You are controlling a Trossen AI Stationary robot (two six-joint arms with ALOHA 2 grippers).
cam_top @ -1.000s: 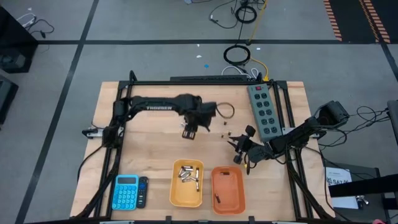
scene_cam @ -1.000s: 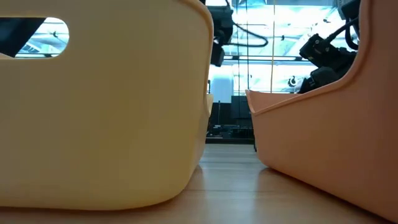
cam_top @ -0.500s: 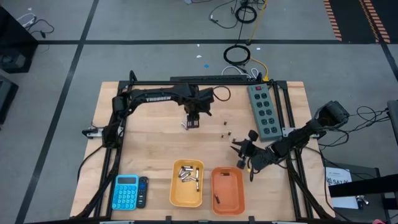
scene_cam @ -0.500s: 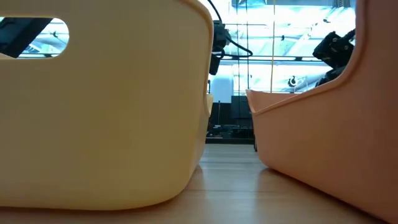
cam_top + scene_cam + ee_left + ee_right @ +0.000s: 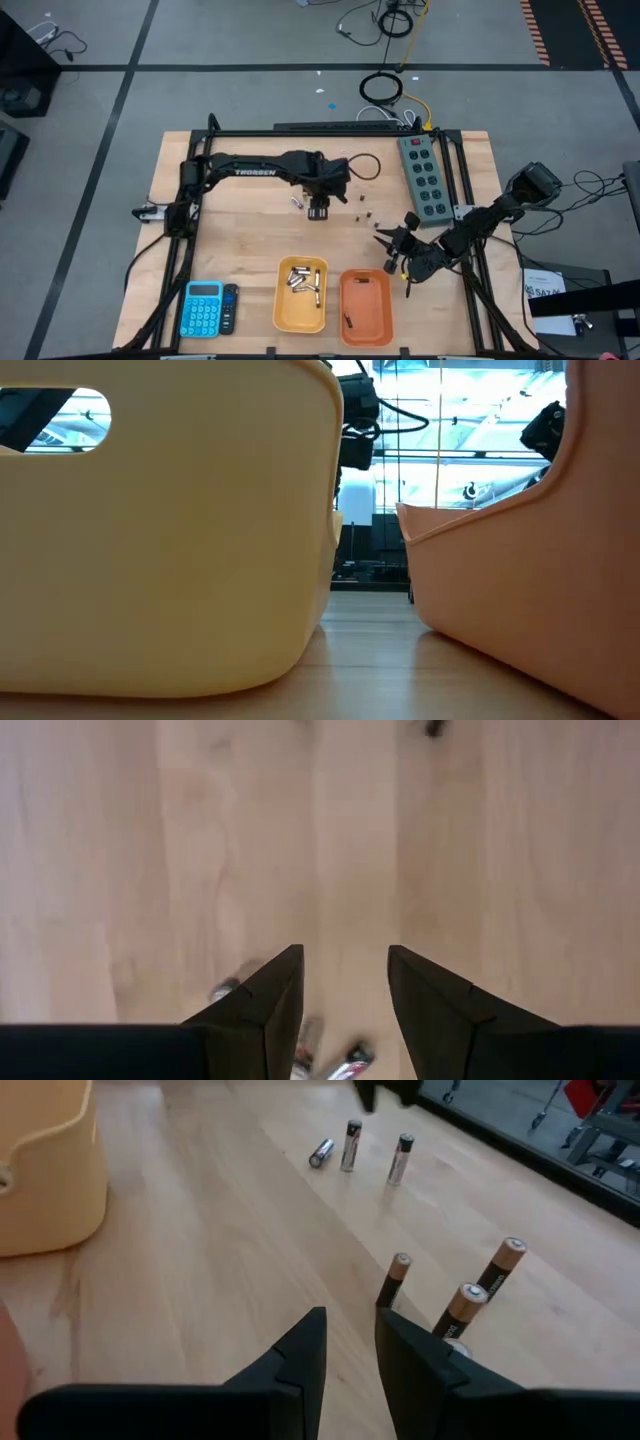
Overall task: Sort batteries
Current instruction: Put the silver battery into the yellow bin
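A blue calculator (image 5: 203, 307) is lying at the table's (image 5: 240, 230) front-left corner, apart from the work; the left gripper (image 5: 319, 211) is hovering mid-table with fingers parted, nothing between them, just beside a few silvery batteries (image 5: 297, 203), probably to pick one; a yellow bin (image 5: 300, 296) at the front edge is holding sorted silvery cells, the orange bin (image 5: 366, 304) beside it two dark cells; the right gripper (image 5: 399, 262), narrowly open and empty, is facing dark copper-tipped batteries (image 5: 490, 1276) toward the right edge.
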